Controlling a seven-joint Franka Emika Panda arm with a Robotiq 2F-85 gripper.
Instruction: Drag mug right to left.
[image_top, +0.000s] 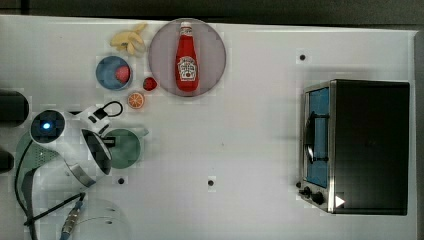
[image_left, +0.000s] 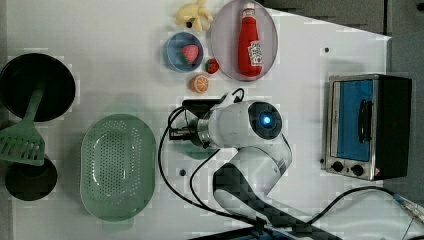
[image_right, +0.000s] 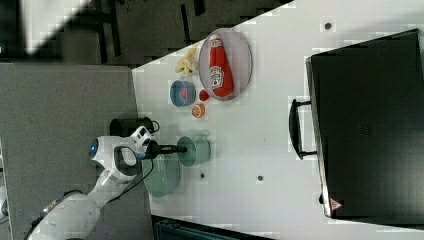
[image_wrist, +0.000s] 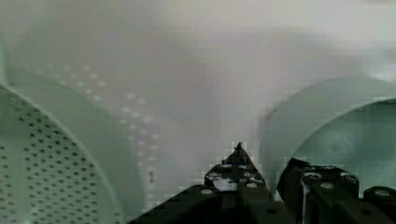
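Mug (image_top: 125, 148) rim between end effector (image_wrist: 273, 179) fingers

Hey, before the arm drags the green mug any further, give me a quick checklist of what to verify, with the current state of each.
1. Hand on the mug: ok; in the wrist view one finger sits outside the rim, the other inside.
2. Grip firm enough to drag: cannot tell.
3. Mug upright on the table: ok.
4. Room toward the colander: not ok; in the right view the mug sits right beside it, with little gap.
5. Orange slice, strawberry and blue bowl away from the mug: ok; they lie apart from it in the top view.
6. Cable free of the mug: cannot tell.
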